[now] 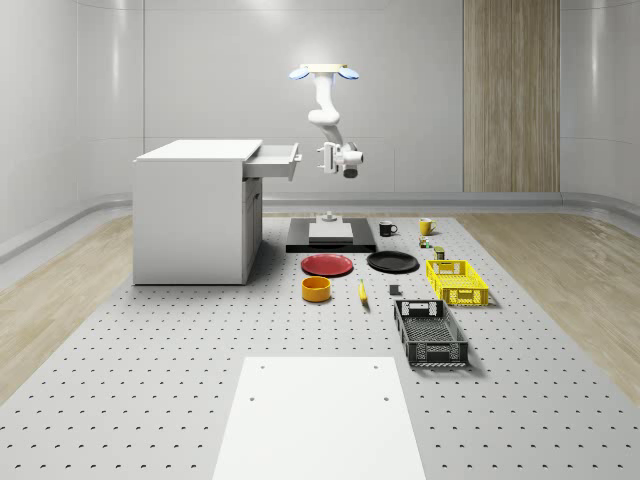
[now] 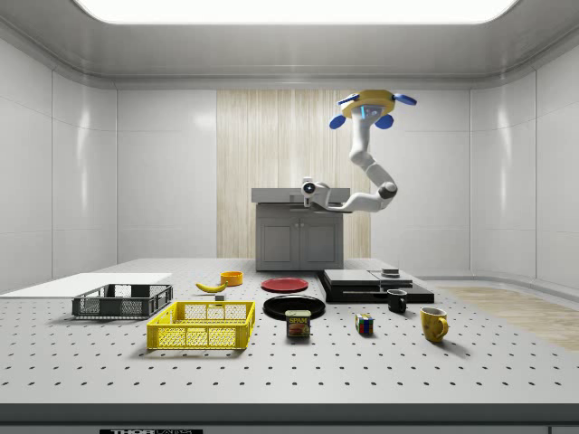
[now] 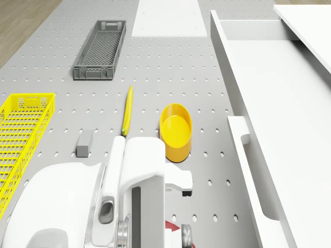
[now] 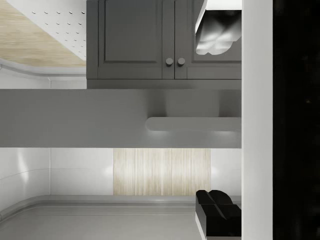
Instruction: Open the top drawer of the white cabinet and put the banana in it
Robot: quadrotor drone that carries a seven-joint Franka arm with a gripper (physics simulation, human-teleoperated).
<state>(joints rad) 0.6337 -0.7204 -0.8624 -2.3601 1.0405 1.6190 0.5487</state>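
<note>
Drone (image 1: 322,71) hovers beside cabinet (image 1: 195,210); gripper (image 1: 327,158) level w/ open top drawer (image 1: 272,162), finger state unclear. Banana (image 1: 362,292) far below on bench.

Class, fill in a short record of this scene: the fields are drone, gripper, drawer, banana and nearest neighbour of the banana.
drone: hovering in the air beside the white cabinet
gripper: near the drawer front, apart from it
drawer: top drawer pulled out
banana: lying on the table, not held
nearest neighbour: orange bowl
</note>
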